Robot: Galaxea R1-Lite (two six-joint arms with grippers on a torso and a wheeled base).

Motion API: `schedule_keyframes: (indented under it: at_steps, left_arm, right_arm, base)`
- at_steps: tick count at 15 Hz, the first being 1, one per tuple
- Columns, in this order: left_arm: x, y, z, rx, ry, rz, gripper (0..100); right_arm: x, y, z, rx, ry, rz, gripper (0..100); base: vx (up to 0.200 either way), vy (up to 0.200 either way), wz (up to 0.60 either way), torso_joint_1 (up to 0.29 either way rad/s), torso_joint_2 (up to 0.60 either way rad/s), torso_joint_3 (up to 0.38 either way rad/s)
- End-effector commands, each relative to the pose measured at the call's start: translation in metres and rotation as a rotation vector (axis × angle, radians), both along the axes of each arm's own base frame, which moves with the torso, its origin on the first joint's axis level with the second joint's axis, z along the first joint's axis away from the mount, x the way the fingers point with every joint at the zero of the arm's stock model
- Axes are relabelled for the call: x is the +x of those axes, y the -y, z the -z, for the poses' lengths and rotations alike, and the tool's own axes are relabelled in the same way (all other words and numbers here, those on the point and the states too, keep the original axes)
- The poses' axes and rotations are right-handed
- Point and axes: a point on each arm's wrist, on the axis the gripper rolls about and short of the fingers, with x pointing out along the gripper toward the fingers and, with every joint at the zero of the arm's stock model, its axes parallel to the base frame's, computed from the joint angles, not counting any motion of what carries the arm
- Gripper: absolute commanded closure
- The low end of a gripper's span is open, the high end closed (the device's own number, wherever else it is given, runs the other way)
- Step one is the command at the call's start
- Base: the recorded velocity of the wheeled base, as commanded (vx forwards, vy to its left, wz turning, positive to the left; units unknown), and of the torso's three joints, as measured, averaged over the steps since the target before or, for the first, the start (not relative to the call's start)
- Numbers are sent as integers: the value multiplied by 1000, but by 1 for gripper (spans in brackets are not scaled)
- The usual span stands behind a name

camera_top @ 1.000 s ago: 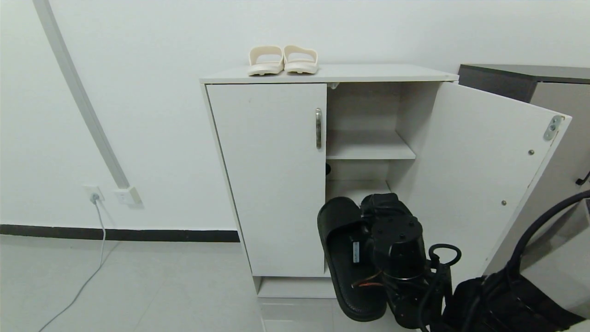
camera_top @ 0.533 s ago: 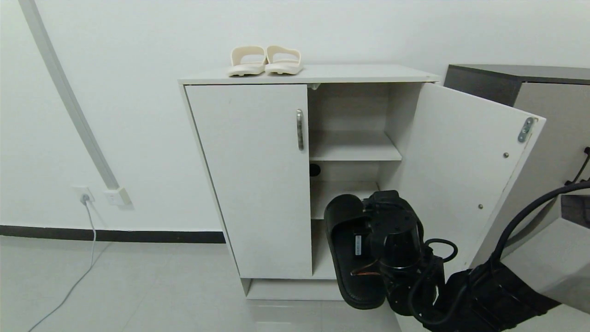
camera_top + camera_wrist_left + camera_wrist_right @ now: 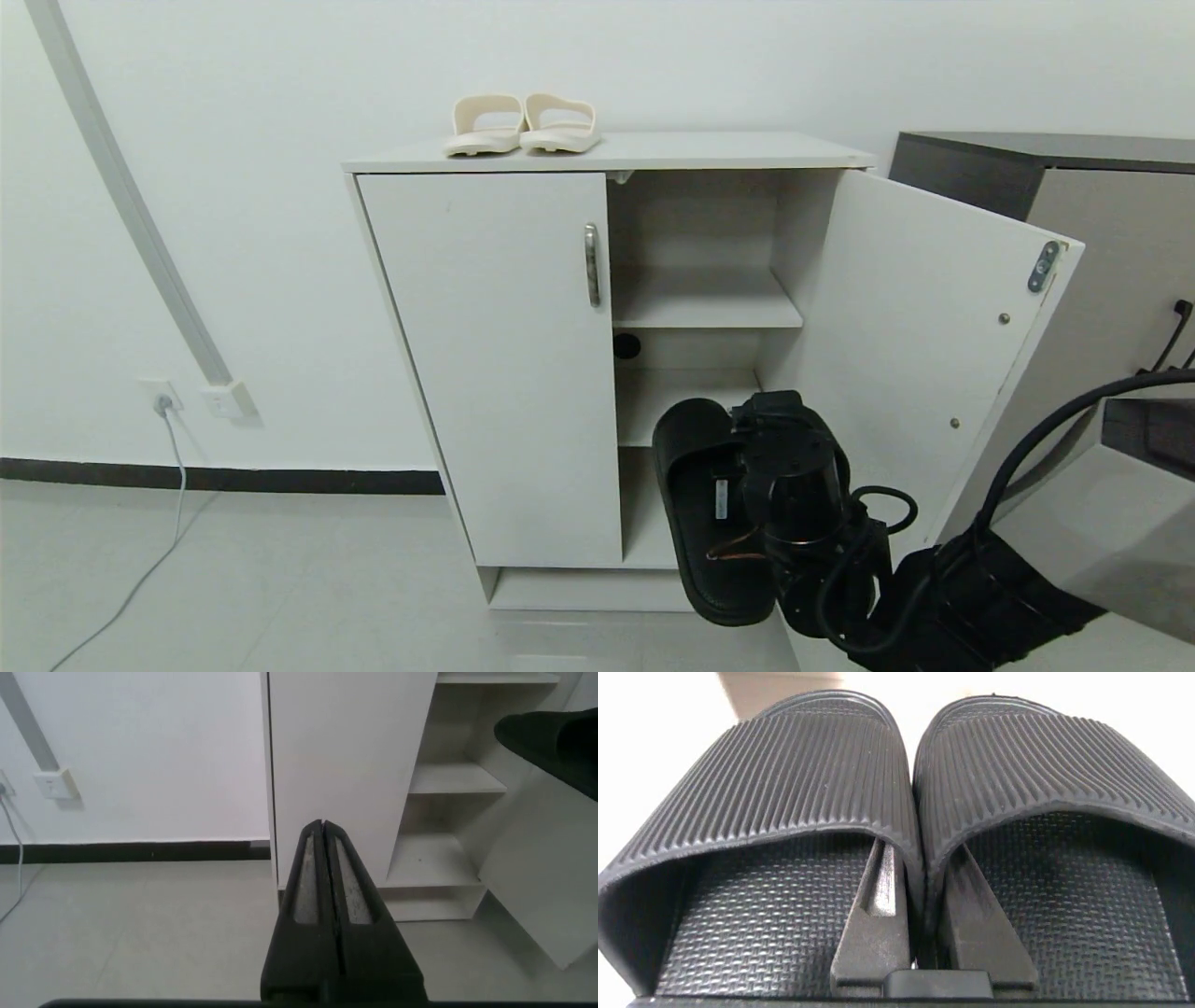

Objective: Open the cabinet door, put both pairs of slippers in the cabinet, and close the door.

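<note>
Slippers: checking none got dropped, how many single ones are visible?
4. Two beige slippers sit side by side on the cabinet top; two black slippers are clamped together in the right gripper before the open compartment.

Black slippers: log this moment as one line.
right gripper: jaws shut on black slippers, in front of lower shelf | left gripper: jaws shut, empty | right door: open | beige slippers: on cabinet top
</note>
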Motion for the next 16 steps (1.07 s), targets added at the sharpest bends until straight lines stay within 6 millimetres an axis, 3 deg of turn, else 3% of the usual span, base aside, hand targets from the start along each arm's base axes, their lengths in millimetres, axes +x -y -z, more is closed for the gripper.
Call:
schedule_keyframes:
  at_steps: [1, 9, 16]
  left_arm:
    - [0, 0, 0, -1, -1, 0, 100]
    - [0, 0, 0, -3, -1, 0, 100]
    - [0, 0, 0, -6, -3, -6, 100]
  right_arm:
    - [7, 7, 6, -13, -16, 21, 100]
    - [33, 30, 27, -28, -57, 66, 100]
    - [34, 31, 29, -32, -61, 68, 100]
  base:
    - [0, 0, 0, 0, 0, 0]
    - [0, 0, 0, 0, 0, 0]
    - [0, 0, 0, 0, 0, 0]
